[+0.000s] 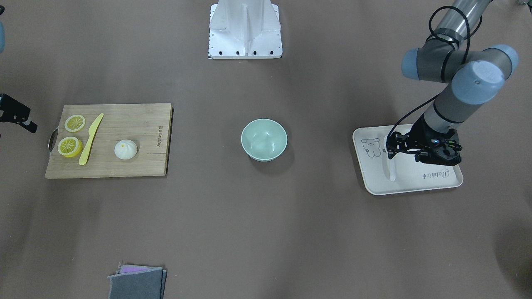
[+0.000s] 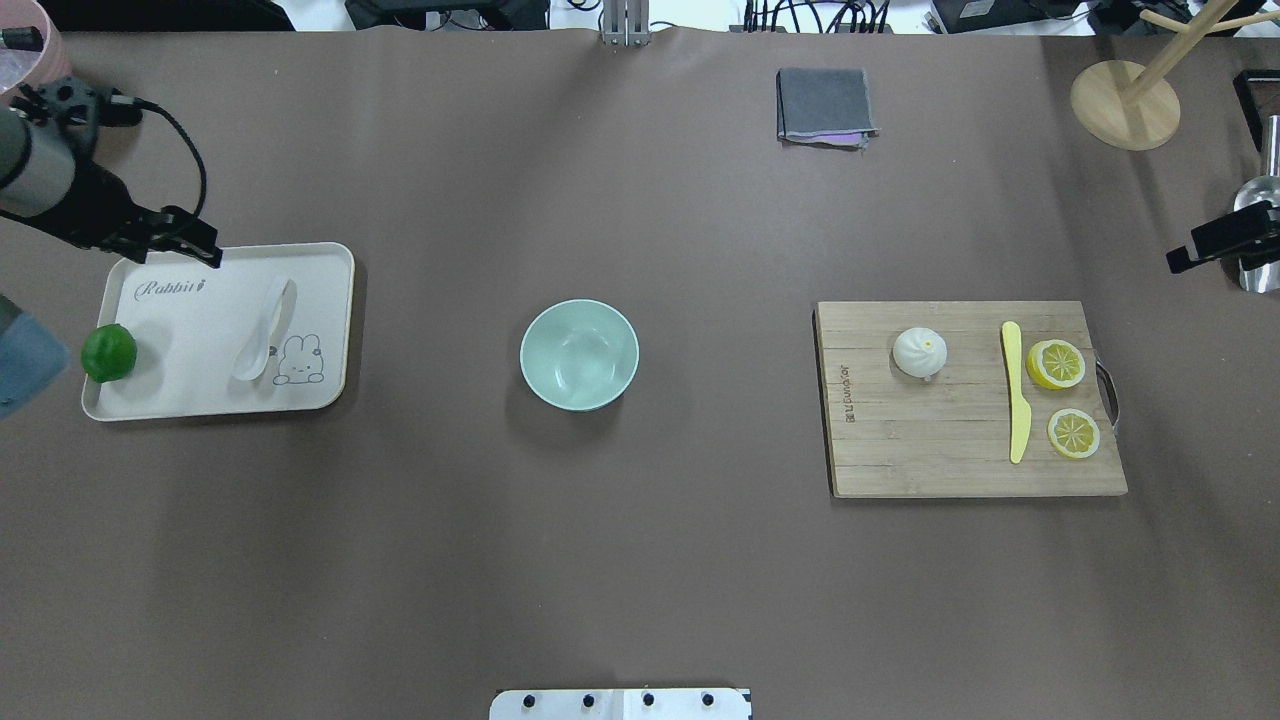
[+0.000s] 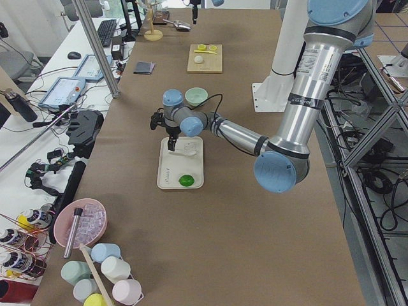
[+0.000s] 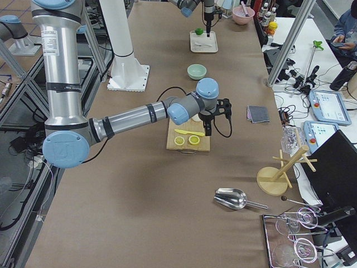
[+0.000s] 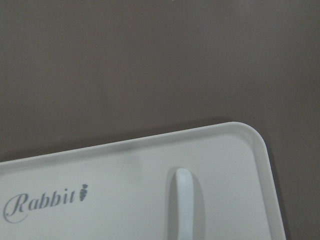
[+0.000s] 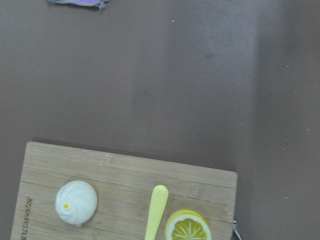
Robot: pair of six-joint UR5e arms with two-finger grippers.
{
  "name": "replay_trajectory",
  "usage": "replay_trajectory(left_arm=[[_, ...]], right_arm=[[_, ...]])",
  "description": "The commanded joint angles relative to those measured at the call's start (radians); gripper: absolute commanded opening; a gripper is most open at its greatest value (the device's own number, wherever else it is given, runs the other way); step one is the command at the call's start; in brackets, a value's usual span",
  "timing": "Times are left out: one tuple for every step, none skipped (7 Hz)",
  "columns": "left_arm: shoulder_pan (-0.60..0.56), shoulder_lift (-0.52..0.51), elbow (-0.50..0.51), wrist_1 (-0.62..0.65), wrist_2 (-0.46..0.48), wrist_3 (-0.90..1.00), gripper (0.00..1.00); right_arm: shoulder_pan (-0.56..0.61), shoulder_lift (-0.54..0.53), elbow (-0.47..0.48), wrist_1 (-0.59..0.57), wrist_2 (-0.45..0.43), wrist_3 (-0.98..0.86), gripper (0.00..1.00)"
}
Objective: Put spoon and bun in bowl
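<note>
We see the bench (image 2: 640, 560) from above, front and both ends; wrist cameras hang close; overhead and front share the bowl (image 2: 579, 354).

Under the left gripper (image 2: 203, 252), the tray (image 2: 180, 340) looks like smooth matt plastic, and the spoon (image 2: 264, 331) on it is white and a little glossy. Near the right gripper (image 2: 1182, 262), the board (image 2: 930, 445) is wood with visible grain and the knife (image 2: 1015, 390) is yellow plastic. The table cover (image 2: 640, 560) is matt brown.
</note>
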Motion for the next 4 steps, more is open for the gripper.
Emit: replay_trajectory(left_arm=[[0.041, -0.004, 0.021, -0.001, 0.035, 0.003, 0.62], [0.051, 0.001, 0.028, -0.002, 0.038, 0.005, 0.59], [0.052, 0.004, 0.031, -0.002, 0.038, 0.005, 0.58], [0.063, -0.005, 0.044, -0.003, 0.037, 0.005, 0.51]], right_arm=[[-0.048, 0.034, -0.001, 0.000, -0.034, 0.047, 0.98], [-0.051, 0.034, 0.002, 0.000, -0.034, 0.058, 0.98], [-0.056, 0.037, 0.004, 0.000, -0.034, 0.067, 0.98], [-0.058, 0.037, 0.008, 0.000, -0.034, 0.071, 0.98]])
